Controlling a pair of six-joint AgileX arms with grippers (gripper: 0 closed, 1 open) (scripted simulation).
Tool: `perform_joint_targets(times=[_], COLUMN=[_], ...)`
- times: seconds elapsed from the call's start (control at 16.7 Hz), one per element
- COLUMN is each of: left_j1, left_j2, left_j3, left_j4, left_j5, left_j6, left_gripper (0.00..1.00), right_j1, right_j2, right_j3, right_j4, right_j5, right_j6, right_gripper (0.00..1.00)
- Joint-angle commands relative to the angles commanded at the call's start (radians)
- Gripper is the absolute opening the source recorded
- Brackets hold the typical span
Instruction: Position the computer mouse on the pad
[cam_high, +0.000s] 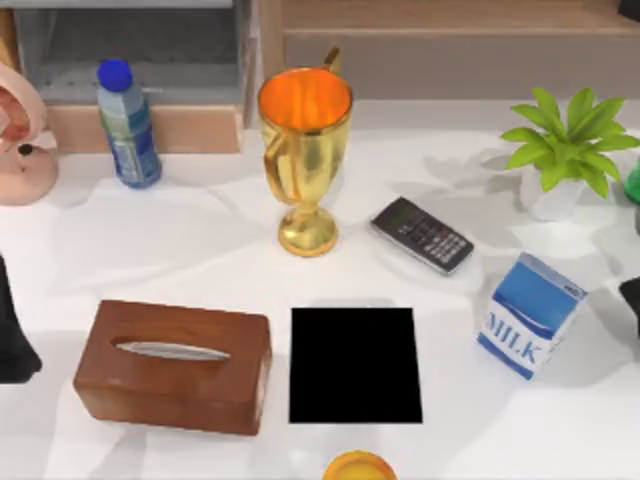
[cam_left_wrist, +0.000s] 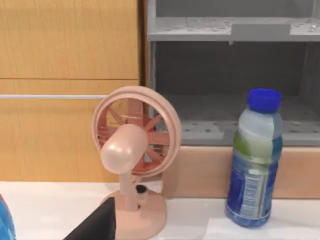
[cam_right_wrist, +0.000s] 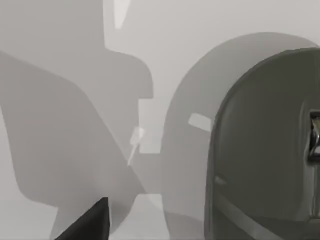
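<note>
The computer mouse (cam_right_wrist: 270, 150) is lying on the white desk (cam_right_wrist: 60, 100) close under the right gripper; I cannot tell its fingers' state. The pad (cam_high: 355, 365) is sitting bare right of the tissue box (cam_high: 172, 365).

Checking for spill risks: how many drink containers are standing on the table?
2: a blue-capped bottle at the table's back left beside the pink fan, and a milk carton on the right, beyond the pad. Others may be hidden.
</note>
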Motion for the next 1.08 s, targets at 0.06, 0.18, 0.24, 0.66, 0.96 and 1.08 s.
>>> perform_joint_targets(times=[0.06, 0.18, 0.24, 0.66, 0.96, 1.08], left_j1=[0.0, 0.0, 0.0, 0.0, 0.0, 0.0], left_j2=[0.0, 0.0, 0.0, 0.0, 0.0, 0.0], left_j3=[0.0, 0.0, 0.0, 0.0, 0.0, 0.0], left_j4=[0.0, 0.0, 0.0, 0.0, 0.0, 0.0], left_j5=[0.0, 0.0, 0.0, 0.0, 0.0, 0.0], left_j6=[0.0, 0.0, 0.0, 0.0, 0.0, 0.0], left_gripper=[1.0, 1.0, 1.0, 1.0, 1.0, 1.0], right_j1=[0.0, 0.0, 0.0, -0.006, -0.006, -0.006], right_j2=[0.0, 0.0, 0.0, -0.089, -0.156, -0.188], right_j3=[0.0, 0.0, 0.0, 0.061, 0.188, 0.235], right_j4=[0.0, 0.0, 0.0, -0.131, -0.38, -0.434], right_j5=[0.0, 0.0, 0.0, 0.004, 0.004, 0.003], right_j6=[0.0, 0.0, 0.0, -0.01, -0.012, -0.013], right_gripper=[0.0, 0.0, 0.0, 0.0, 0.0, 0.0])
